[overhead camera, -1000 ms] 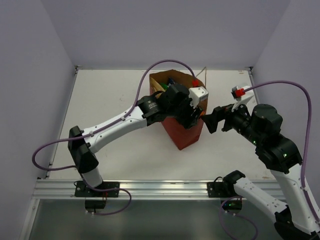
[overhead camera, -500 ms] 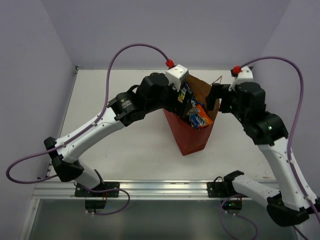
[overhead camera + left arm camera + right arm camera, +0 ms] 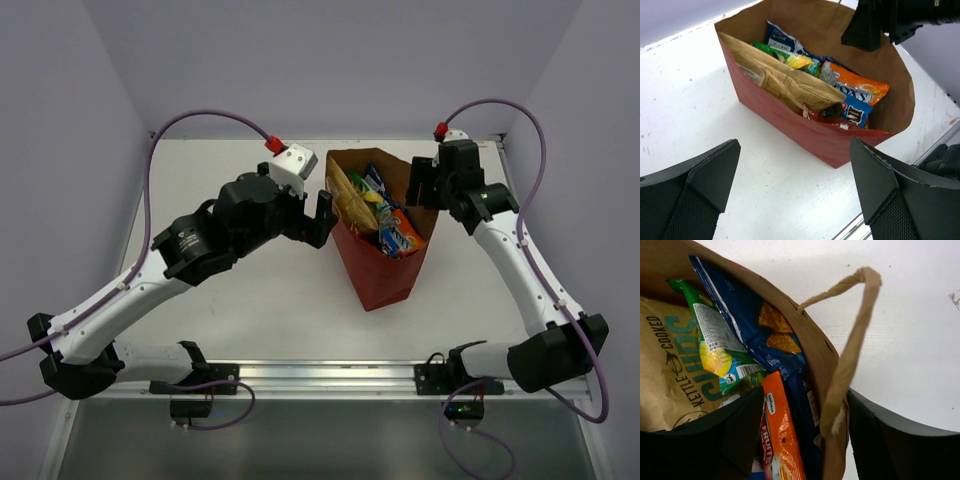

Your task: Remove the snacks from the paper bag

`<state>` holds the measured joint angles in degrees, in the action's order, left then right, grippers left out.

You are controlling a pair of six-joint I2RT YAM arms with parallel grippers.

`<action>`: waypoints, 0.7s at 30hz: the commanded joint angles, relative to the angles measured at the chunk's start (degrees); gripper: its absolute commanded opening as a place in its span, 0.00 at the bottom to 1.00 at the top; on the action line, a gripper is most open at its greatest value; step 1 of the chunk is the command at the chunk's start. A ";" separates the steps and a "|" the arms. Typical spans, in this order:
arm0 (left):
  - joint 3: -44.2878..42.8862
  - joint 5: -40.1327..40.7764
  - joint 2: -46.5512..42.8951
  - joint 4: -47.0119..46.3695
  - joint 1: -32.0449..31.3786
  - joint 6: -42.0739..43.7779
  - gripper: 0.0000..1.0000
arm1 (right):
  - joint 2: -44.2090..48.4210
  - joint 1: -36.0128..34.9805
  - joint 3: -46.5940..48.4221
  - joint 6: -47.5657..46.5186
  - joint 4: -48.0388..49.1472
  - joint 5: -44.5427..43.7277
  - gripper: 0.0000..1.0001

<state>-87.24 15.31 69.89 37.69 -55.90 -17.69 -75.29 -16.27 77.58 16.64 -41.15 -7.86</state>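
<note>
The paper bag (image 3: 385, 272) stands open mid-table, red outside, brown inside. The snacks (image 3: 388, 228) fill it: a tan kettle-chips bag (image 3: 785, 80), a blue Doritos bag (image 3: 760, 325), a green packet (image 3: 715, 340), an orange candy pack (image 3: 782, 440) and a blue pack (image 3: 855, 112). My left gripper (image 3: 324, 214) is open and empty, just left of the bag; it also shows in the left wrist view (image 3: 795, 192). My right gripper (image 3: 805, 440) is open astride the bag's far right wall, one finger inside, one outside by the loop handle (image 3: 850, 355).
The white table (image 3: 230, 170) is walled in by purple panels on three sides. A metal rail (image 3: 320, 375) with both arm bases runs along the near edge. The right gripper (image 3: 875, 25) shows over the bag's far rim in the left wrist view.
My left gripper has come up out of the bag's mouth and pulled back to its left. My right gripper has moved down and back to the bag's far right rim. The bag stands about as open as before.
</note>
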 commanded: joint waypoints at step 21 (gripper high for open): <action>0.59 2.09 1.39 -3.33 0.26 -2.00 0.97 | 7.34 0.19 -7.62 -6.09 18.11 -2.86 0.00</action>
<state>-83.81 16.95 70.46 37.41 -55.90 -18.52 -71.92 -16.01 67.99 12.82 -30.26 -8.43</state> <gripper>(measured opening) 0.975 0.023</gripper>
